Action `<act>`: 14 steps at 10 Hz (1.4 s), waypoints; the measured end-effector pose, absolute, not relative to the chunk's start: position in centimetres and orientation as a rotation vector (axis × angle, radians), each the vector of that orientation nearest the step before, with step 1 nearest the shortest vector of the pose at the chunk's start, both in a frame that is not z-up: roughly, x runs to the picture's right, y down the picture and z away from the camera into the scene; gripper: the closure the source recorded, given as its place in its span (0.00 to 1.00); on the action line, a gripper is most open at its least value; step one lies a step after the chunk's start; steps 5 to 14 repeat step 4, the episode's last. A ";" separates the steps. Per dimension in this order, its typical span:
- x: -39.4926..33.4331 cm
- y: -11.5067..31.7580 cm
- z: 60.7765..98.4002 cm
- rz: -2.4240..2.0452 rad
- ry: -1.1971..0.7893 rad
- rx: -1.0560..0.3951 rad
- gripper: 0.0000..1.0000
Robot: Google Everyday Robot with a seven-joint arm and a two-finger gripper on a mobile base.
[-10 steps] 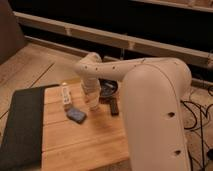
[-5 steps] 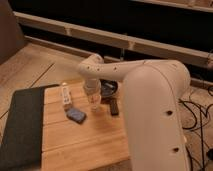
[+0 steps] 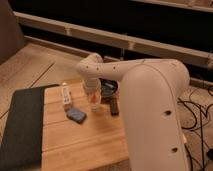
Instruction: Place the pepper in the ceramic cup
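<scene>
filling most of the right half of the view, the robot's large white arm [image 3: 150,107] is seen bent over a light wooden table [image 3: 75,140], its rounded wrist section turned downward near the table's far edge. a dark mat [image 3: 22,125] is laid along the left side of the table. behind the wrist, a dark round bowl [image 3: 110,88] is partly hidden by the arm. a white rectangular bar with buttons [image 3: 65,95] is set just left of the wrist, a small blue-grey block [image 3: 76,115] lies in front of it, and a small dark flat object [image 3: 114,106] is placed to the right, below the bowl. the ceramic cup [image 3: 93,98] is found directly beneath the wrist, between the bar and the dark object, its upper part covered by the arm. the gripper [image 3: 93,93] is pointed straight down at the cup, right over its mouth. a red-orange spot taken to be the pepper [image 3: 94,102] is seen at the cup; whether it is gripped or already inside cannot be told.
</scene>
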State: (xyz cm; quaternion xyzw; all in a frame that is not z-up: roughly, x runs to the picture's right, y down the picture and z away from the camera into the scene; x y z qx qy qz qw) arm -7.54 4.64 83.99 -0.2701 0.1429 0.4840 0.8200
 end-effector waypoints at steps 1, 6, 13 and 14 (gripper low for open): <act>-7.8 4.3 83.6 1.030 0.296 -0.567 0.42; -10.1 2.7 80.8 1.022 0.210 -0.540 0.38; -10.1 2.7 80.8 1.022 0.210 -0.540 0.38; -10.1 2.7 80.8 1.022 0.210 -0.540 0.38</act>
